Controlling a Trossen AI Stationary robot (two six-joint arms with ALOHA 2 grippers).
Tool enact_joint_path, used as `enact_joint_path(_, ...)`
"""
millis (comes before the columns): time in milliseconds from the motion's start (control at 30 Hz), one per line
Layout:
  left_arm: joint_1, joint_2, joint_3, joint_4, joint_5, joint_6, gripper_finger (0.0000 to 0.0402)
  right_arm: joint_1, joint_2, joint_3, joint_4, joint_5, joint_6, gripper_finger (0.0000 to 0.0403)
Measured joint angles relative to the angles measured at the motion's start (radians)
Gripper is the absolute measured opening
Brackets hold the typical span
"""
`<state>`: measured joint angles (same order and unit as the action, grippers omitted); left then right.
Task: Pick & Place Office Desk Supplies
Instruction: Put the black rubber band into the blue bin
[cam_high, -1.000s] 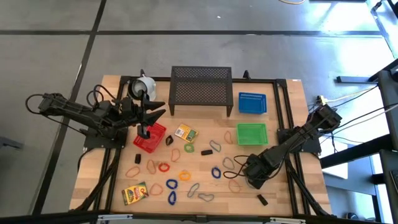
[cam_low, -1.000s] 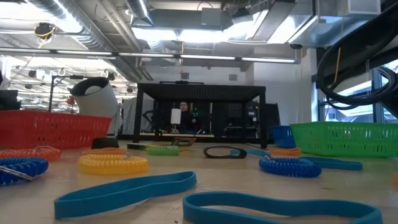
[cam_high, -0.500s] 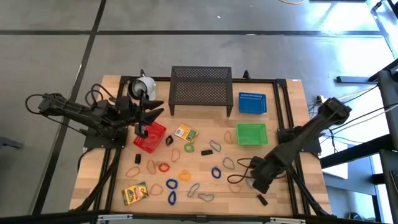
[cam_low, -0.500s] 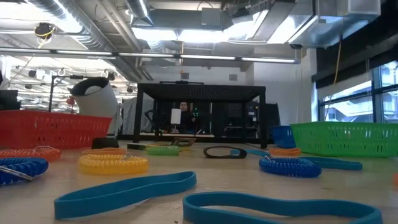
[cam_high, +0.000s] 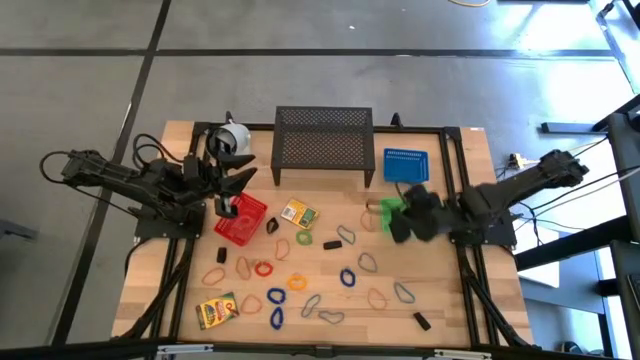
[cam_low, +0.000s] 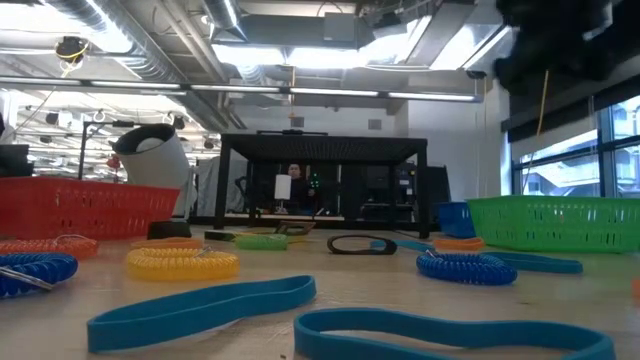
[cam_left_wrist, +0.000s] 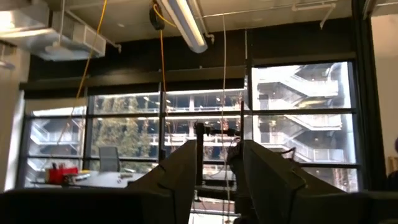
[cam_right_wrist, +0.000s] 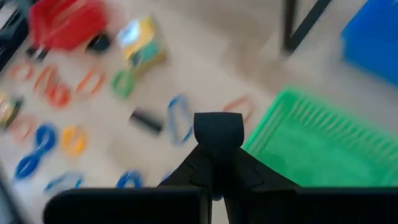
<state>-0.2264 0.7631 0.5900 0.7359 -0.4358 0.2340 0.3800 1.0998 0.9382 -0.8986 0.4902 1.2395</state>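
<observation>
While thin coloured loops (blue, red, orange) lie scattered, the right end effector is pressed together.

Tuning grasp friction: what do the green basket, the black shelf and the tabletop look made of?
Green basket: probably plastic mesh; uniform bright colour, fine grid walls. Black shelf: looks like perforated or mesh metal, matte black, on thin legs. Tabletop: light wood, likely plywood; pale grain, dull finish.
</observation>
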Motion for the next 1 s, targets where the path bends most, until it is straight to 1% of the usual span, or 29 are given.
enact_joint_path(133, 0.0, 0.0, 0.0, 0.01, -0.001, 0.038, 0.0127, -0.191, 0.003, 0.0, -0.01, -0.007, -0.122, 0.0019)
enact_joint_path(233, 0.0, 0.0, 0.0, 0.014, -0.023, 0.058, 0.0127, -0.335, 0.01, 0.0, -0.054, -0.008, -0.191, 0.002)
enact_joint_path(333, 0.0, 0.0, 0.0, 0.015, -0.05, 0.059, 0.0127, -0.492, 0.014, 0.0, -0.081, -0.015, -0.312, 0.002)
enact_joint_path(433, 0.0, 0.0, 0.0, 0.016, -0.075, 0.06, 0.0127, -0.639, 0.022, -0.005, -0.052, -0.071, -0.426, 0.002)
enact_joint_path(567, 0.0, 0.0, 0.0, 0.016, -0.101, 0.085, 0.0127, -0.802, 0.053, -0.038, 0.026, -0.183, -0.543, 0.002)
enact_joint_path(633, 0.0, 0.0, 0.0, 0.017, -0.111, 0.099, 0.0127, -0.858, 0.082, -0.056, 0.046, -0.217, -0.577, 0.002)
enact_joint_path(767, 0.0, 0.0, 0.0, 0.03, -0.144, 0.103, 0.0127, -0.932, 0.142, -0.08, 0.085, -0.222, -0.599, 0.002)
enact_joint_path(1000, 0.0, 0.0, 0.0, 0.055, -0.199, 0.155, 0.0127, -0.985, 0.25, -0.083, 0.138, -0.222, -0.65, 0.002)
